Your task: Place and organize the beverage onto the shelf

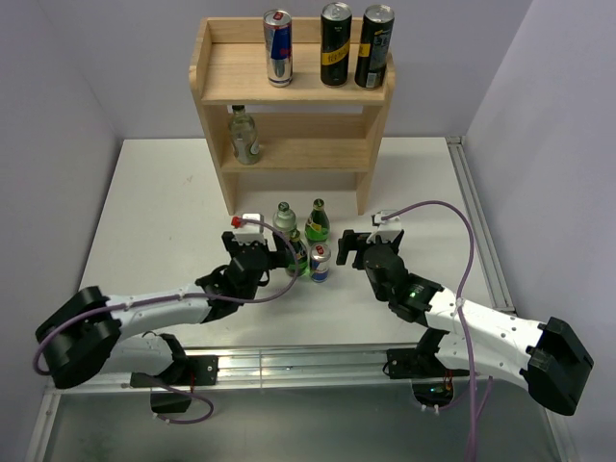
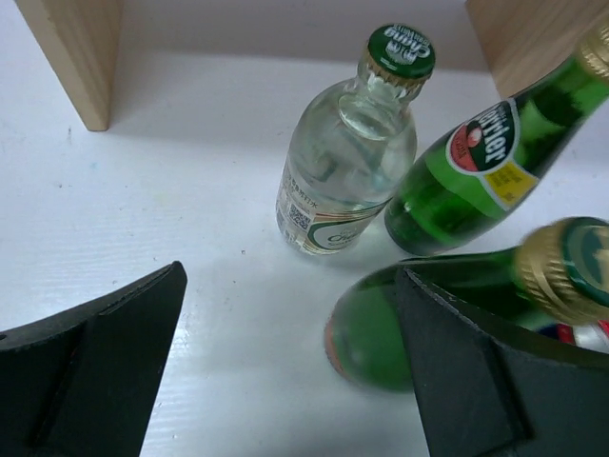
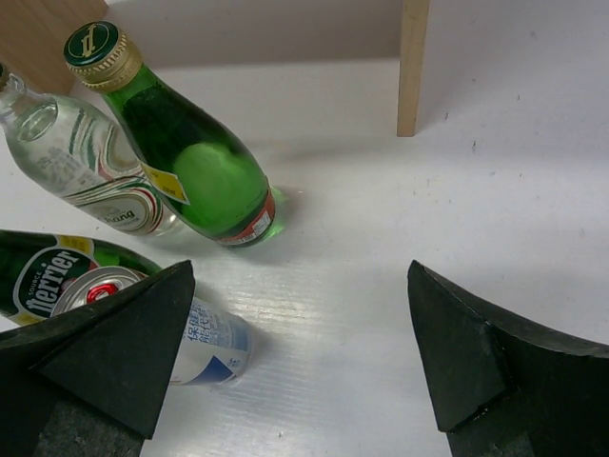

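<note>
White links (image 1: pixel 159 306), black joints (image 1: pixel 77 339), purple cables (image 1: pixel 470 255); black left tool (image 2: pixel 293 276).

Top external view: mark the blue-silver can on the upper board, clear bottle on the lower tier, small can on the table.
blue-silver can (image 1: pixel 278 50), top external view, mid body.
clear bottle (image 1: pixel 244 142), top external view, lower body.
small can (image 1: pixel 320 266), top external view, side wall.

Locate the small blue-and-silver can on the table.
In the top view the small can stands on the table in front of the shelf, between a green bottle on its left and the right gripper.
</note>
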